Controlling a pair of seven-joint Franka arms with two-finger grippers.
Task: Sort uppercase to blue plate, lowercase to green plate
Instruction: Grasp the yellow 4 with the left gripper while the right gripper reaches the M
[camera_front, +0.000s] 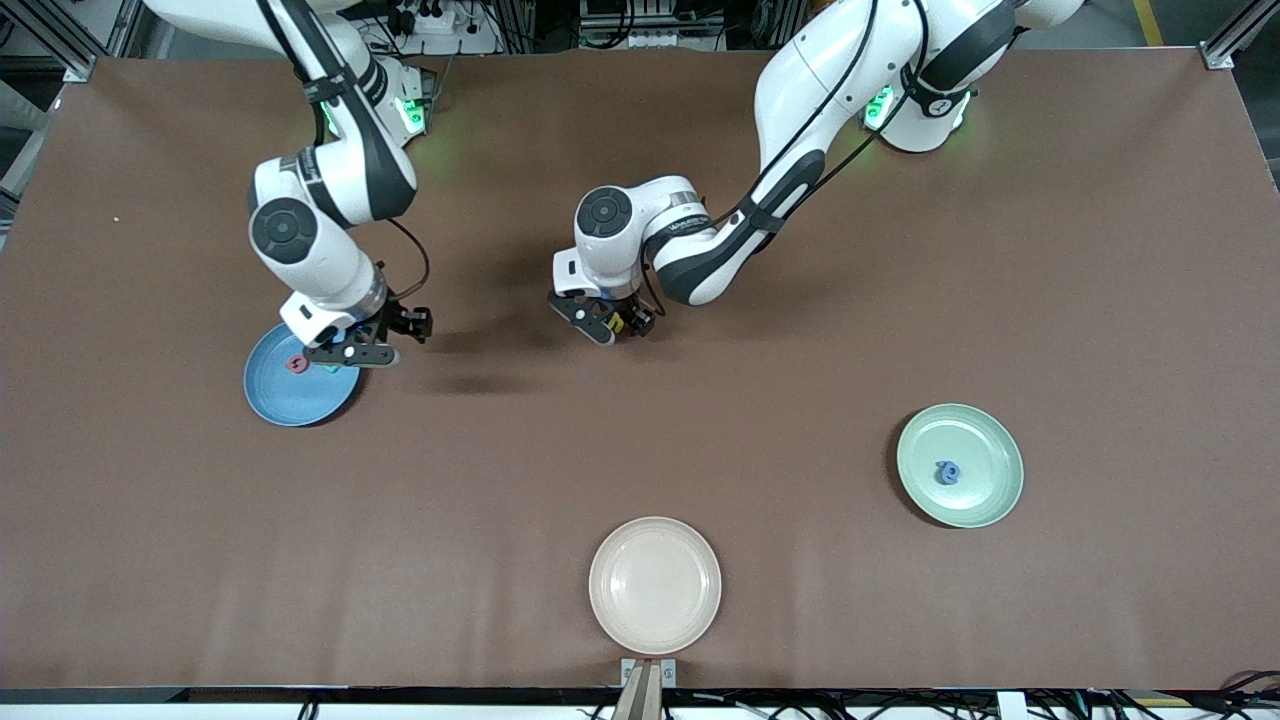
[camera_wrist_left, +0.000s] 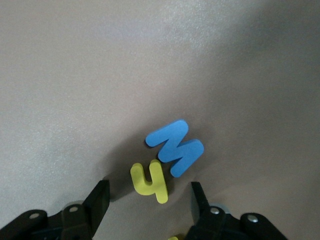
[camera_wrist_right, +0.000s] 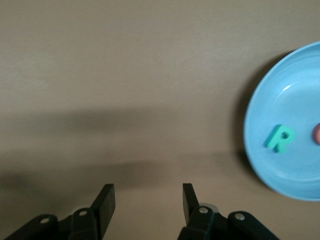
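Observation:
The blue plate (camera_front: 285, 395) lies toward the right arm's end and holds a red round letter (camera_front: 297, 363) and a teal R (camera_wrist_right: 280, 138). My right gripper (camera_wrist_right: 148, 200) is open and empty, over the table by that plate's rim (camera_wrist_right: 260, 165); it also shows in the front view (camera_front: 372, 352). My left gripper (camera_front: 610, 325) is open and low over mid-table. A yellow h (camera_wrist_left: 150, 181) lies just ahead of its fingertips (camera_wrist_left: 100, 196), touching a blue angular M (camera_wrist_left: 176, 147). The green plate (camera_front: 985, 440) holds a blue round a-like letter (camera_front: 947, 472).
A cream plate (camera_front: 655, 585) sits at the table edge nearest the front camera. The tip of another yellow letter (camera_wrist_left: 173, 238) shows under the left gripper. Other letters are hidden.

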